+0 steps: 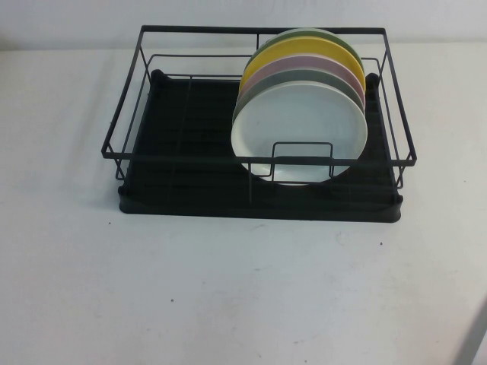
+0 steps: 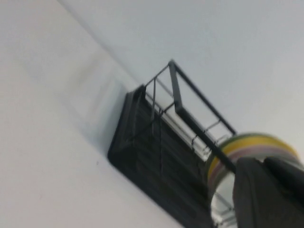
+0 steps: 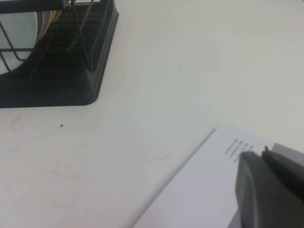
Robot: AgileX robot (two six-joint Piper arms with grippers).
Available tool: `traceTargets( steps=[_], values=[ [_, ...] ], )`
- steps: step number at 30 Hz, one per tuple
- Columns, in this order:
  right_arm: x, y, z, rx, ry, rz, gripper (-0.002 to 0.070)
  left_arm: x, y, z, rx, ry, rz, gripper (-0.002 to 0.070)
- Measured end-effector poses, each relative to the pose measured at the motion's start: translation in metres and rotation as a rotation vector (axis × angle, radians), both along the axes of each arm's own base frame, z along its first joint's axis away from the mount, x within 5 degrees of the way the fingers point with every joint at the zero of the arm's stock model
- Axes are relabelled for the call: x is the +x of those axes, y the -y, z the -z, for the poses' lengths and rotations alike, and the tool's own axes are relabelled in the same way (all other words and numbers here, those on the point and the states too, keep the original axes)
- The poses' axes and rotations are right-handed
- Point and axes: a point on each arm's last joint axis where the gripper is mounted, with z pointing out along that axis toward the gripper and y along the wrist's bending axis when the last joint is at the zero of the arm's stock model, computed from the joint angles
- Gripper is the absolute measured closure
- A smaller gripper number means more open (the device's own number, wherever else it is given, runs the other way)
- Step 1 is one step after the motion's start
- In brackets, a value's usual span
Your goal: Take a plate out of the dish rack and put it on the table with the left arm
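Note:
The white plate (image 1: 300,133) stands on edge at the front of a stack in the right half of the black dish rack (image 1: 190,190), leaning back on the other plates. The rack sits on the white table (image 1: 228,289). Neither arm shows in the high view. In the left wrist view my left gripper (image 2: 263,164) is shut and empty, held off the rack's left end, with the rack (image 2: 152,152) and the white plate (image 2: 222,192) ahead of it. My right gripper (image 3: 262,153) is shut and empty over a sheet of paper, away from the rack (image 3: 71,71).
Behind the white plate stand a grey-green plate (image 1: 304,78), a pink plate (image 1: 304,65), a yellow plate (image 1: 300,49) and a green plate (image 1: 319,34). The rack's left half holds nothing. A printed white sheet (image 3: 199,190) lies under the right gripper.

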Motion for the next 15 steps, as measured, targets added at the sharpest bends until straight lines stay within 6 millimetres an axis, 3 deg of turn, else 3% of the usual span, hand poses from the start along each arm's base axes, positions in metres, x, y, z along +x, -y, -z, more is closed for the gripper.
traceTargets(
  steps=[3, 8, 15],
  values=[
    [0.0, 0.0, 0.0, 0.0, 0.0, 0.0, 0.0696, -0.004, 0.007, -0.009, 0.113, -0.109, 0.089, 0.0678],
    [0.0, 0.0, 0.0, 0.0, 0.0, 0.0, 0.0696, -0.004, 0.016, -0.057, 0.431, -0.25, 0.239, 0.0678],
    [0.0, 0.0, 0.0, 0.0, 0.0, 0.0, 0.0697, 0.024, 0.025, -0.128, 0.937, -0.3, 0.494, 0.0678]
  ],
)
